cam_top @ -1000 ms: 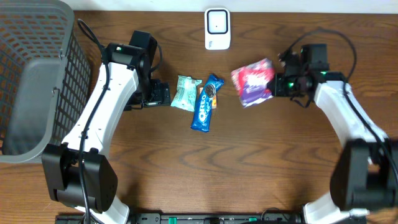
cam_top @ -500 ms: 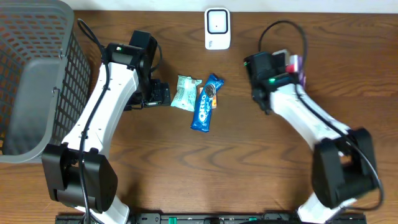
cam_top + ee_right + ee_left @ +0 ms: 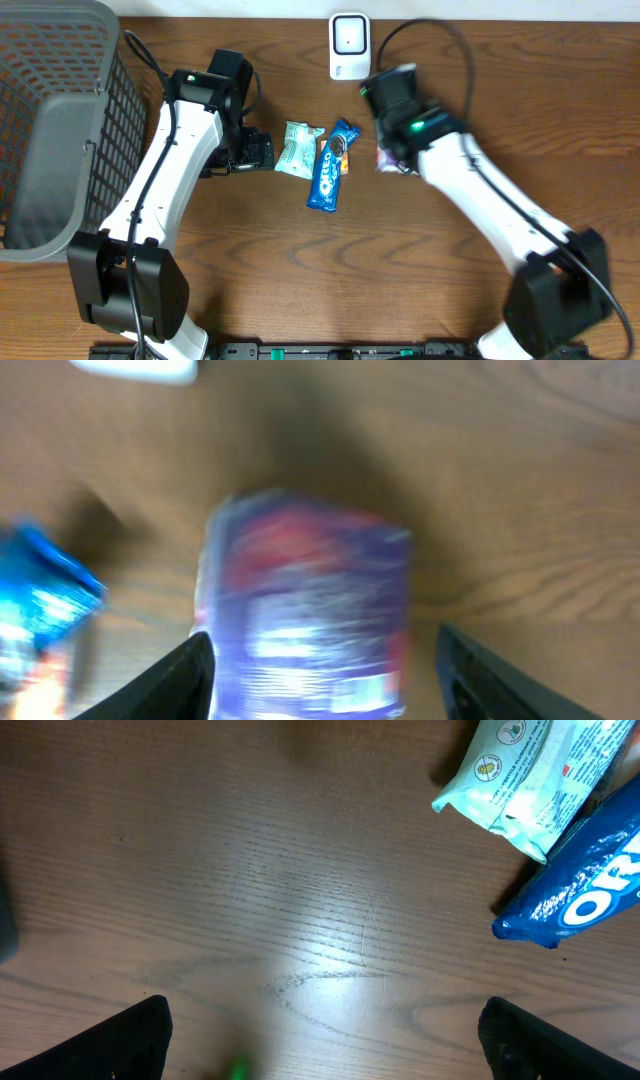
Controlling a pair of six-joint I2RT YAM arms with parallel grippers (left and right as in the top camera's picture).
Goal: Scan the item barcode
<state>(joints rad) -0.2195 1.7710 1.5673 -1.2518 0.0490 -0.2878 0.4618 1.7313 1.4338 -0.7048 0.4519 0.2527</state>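
A dark brown wooden surface [image 3: 300, 270] with wavy, lengthwise grain fills nearly the whole overhead view. A grey mesh basket [image 3: 108, 105] with slanted walls stands on its far left corner, running off the frame. Level with the basket's far rim, a narrow pale strip [image 3: 520, 8] borders the wood; whether it is wall or floor cannot be told. Along the edge opposite the basket's far rim lies a black rail [image 3: 330, 352]. Right of the basket, the wood shows a soft, pale sheen from overhead light.
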